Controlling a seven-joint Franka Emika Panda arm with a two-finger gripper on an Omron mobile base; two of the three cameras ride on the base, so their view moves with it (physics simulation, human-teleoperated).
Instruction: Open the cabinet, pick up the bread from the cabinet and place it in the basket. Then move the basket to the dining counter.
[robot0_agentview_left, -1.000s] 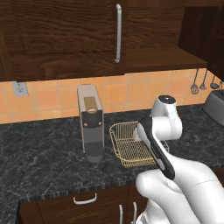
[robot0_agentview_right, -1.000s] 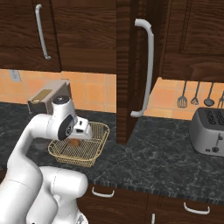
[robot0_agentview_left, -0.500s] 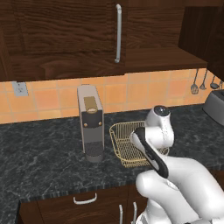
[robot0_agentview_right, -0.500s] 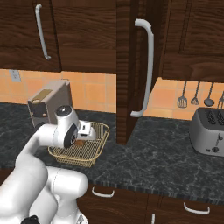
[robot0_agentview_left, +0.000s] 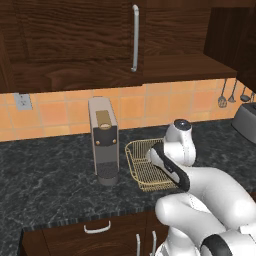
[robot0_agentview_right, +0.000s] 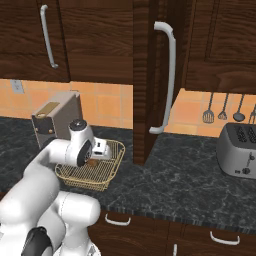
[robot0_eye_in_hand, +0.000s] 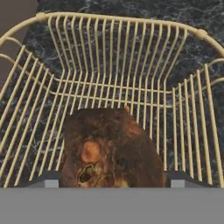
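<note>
Left of basket (robot0_agentview_left: 142, 167): coffee machine (robot0_agentview_left: 103, 140) just beside the rim, blocking.
Right of basket: open cabinet door (robot0_agentview_right: 152, 80) hangs near.
Front: bare tabletop (robot0_agentview_right: 165, 185), free approach.

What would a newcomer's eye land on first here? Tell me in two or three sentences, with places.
First the white robot arm, bent low over the black speckled counter with its gripper down in the golden wire basket. In the hand view a dark-brown bread sits inside the basket, held between the closed finger tips. Behind, a tall dark cabinet door stands swung open, and a coffee machine stands just left of the basket.
</note>
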